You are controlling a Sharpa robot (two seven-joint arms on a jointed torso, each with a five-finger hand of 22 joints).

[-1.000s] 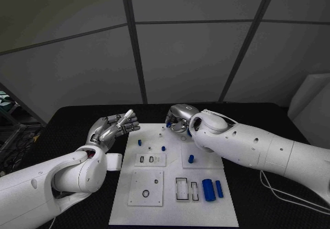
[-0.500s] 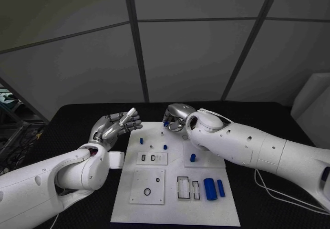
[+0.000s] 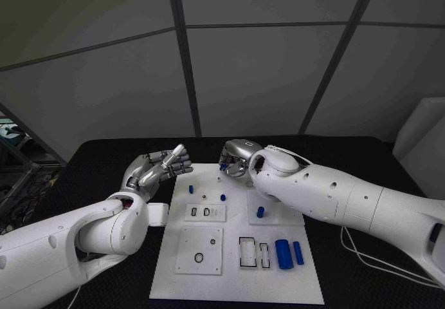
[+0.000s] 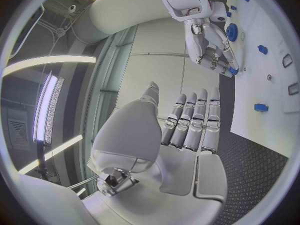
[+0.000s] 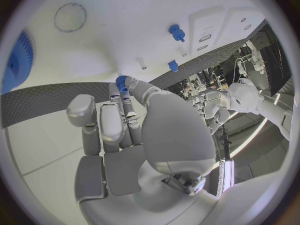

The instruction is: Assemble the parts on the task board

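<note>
**Small blue part being pinched over the far end of the task board**

Nearest the robot, two blue cylinders (image 3: 289,254) are lying side by side on the near right part of the white task board (image 3: 232,286), just beside two dark rectangular slots (image 3: 253,252). To their left a raised white square plate (image 3: 199,250) is carrying a dark ring (image 3: 199,257). Farther along, a short blue peg (image 3: 260,211) is standing upright on a raised block at the right side of the board, and a smaller plate with slots (image 3: 204,212) is lying to its left. Beyond these, two small blue pieces, one (image 3: 191,190) near the left edge and one (image 3: 222,197) nearer the middle, are standing on the board.

A small white block (image 3: 157,214) is fixed to the left arm's wrist, beside the board's left edge.

The left hand (image 3: 155,168) is being held above the table just left of the board's far left corner; its fingers are extended close together, the thumb apart, and nothing is being held, as the left wrist view (image 4: 181,130) shows.

At the far end of the board, the right hand (image 3: 237,158) is being held with fingers curled downward. In the right wrist view a small blue toothed part (image 5: 121,81) is being pinched at the fingertips of that hand (image 5: 125,130), above the board's far edge. A large blue gear (image 5: 17,60) is lying flat on the board.
</note>
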